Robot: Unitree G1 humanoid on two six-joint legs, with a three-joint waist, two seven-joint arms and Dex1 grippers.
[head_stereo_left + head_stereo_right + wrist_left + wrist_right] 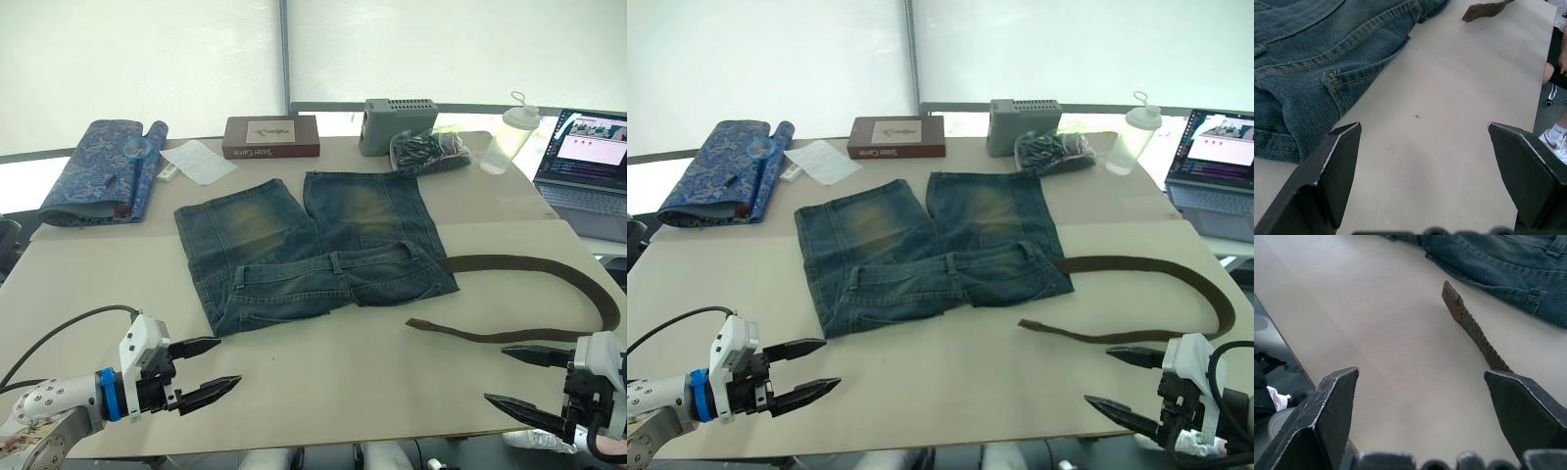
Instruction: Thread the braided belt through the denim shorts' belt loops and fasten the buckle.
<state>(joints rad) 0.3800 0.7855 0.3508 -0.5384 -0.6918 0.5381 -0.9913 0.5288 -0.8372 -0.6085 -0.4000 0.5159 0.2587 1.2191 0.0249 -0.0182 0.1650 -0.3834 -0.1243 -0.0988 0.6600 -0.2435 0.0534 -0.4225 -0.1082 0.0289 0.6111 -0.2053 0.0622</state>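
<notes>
The denim shorts [313, 250] lie flat mid-table, waistband toward me and legs pointing away. Belt loops [336, 262] cross the waistband. The braided belt [549, 264] starts at the shorts' right waist corner, runs right, curls back near the table's right edge and ends in a leather tip [1452, 301] on bare table. The buckle is hidden. My left gripper [227, 362] hovers open over the table, in front of the shorts' left corner [1303, 73]. My right gripper [495, 373] is open and empty, just short of the belt's near run.
Along the far edge sit a blue patterned rolled cloth [98, 166], white paper [196, 160], a brown book [271, 137], a grey box [397, 122], a bag of black cables [426, 152], a clear bottle [509, 137] and a laptop [588, 157]. A person's shoe [1555, 139] is beyond the table's edge.
</notes>
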